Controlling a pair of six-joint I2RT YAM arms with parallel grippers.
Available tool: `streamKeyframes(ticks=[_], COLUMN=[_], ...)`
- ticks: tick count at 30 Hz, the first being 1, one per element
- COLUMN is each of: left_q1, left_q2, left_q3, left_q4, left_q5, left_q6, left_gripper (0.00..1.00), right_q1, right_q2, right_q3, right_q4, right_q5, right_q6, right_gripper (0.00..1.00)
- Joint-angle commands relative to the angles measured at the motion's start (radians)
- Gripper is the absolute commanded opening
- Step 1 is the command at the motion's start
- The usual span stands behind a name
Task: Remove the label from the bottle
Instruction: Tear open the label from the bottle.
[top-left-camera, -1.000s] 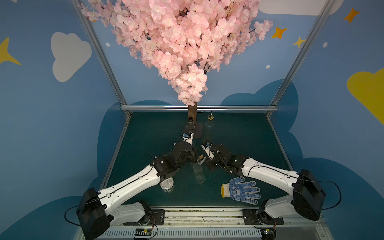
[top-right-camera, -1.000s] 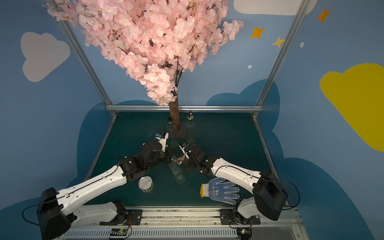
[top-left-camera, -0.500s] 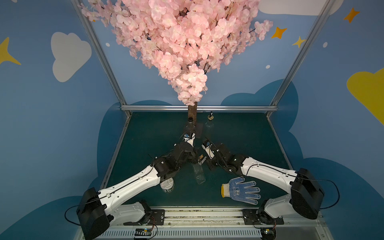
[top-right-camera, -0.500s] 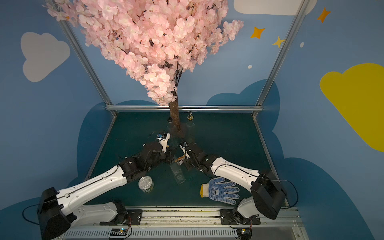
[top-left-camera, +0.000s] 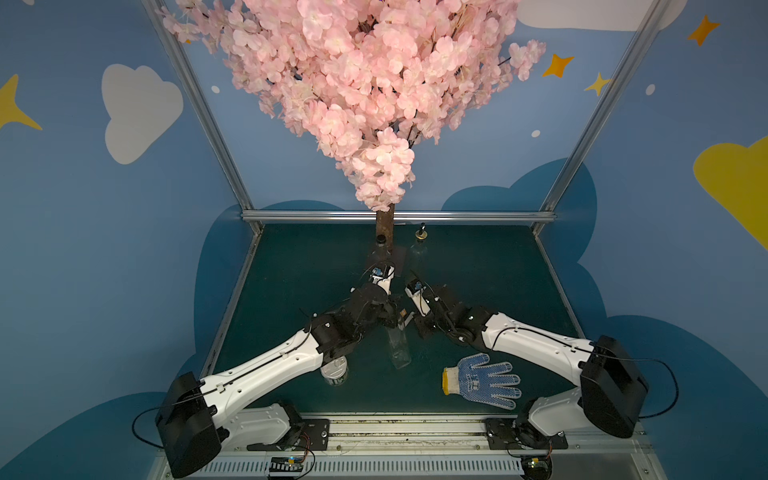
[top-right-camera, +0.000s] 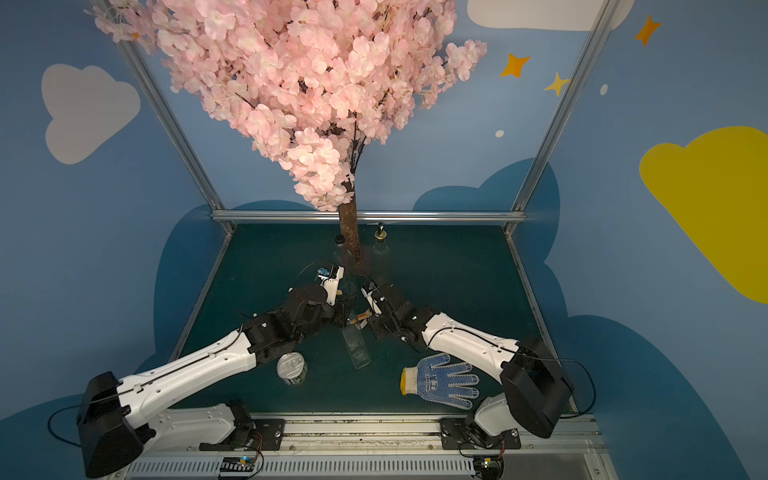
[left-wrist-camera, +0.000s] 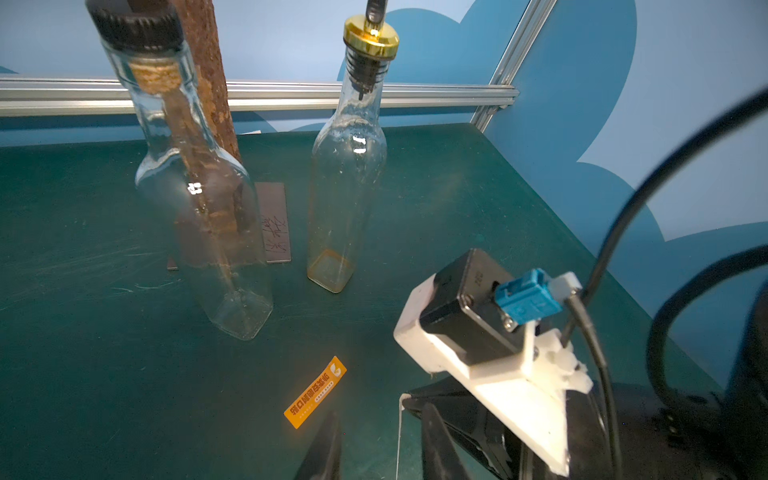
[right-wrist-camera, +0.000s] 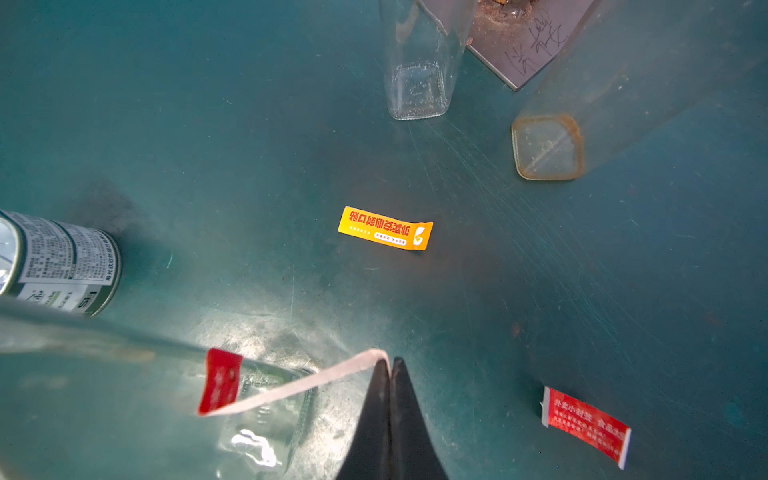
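Note:
A clear glass bottle (top-left-camera: 400, 349) leans on the green table between the two arms in both top views. My left gripper (top-left-camera: 390, 319) is shut on its neck. In the left wrist view the two fingers (left-wrist-camera: 326, 444) stand a little apart, and the neck lies below that picture's edge. My right gripper (right-wrist-camera: 390, 365) is shut on the free end of the label (right-wrist-camera: 291, 388), a pale strip stretched out from the bottle (right-wrist-camera: 124, 374). The strip's red end (right-wrist-camera: 220, 382) still sticks to the glass. It also shows as a thin white line (left-wrist-camera: 400, 436) in the left wrist view.
A yellow label (right-wrist-camera: 385, 228) and a red label (right-wrist-camera: 586, 424) lie loose on the table. A tin can (top-left-camera: 334, 372) stands near the left arm. A blue-dotted glove (top-left-camera: 482, 380) lies front right. Two empty bottles (left-wrist-camera: 199, 187) (left-wrist-camera: 345, 174) flank the tree trunk (top-left-camera: 384, 224).

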Motion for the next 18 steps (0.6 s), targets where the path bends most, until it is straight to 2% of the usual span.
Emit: streamKeyframes(ticks=[1,18], left_q1=[-0.010,-0.025], left_q2=[0.009,0.016], left_q3=[0.019,0.018], left_q4=[0.000,0.010], left_q5=[0.017,0.023], left_q6=[0.012,0.024], left_gripper=[0.02,0.02], right_q1=[-0.014,-0.021], right_q2=[0.015,0.023], right_q3=[0.012,0.011], right_q4=[0.009,0.021], right_q5=[0.018,0.018], right_q6=[0.007,0.010], right_gripper=[0.00,0.00])
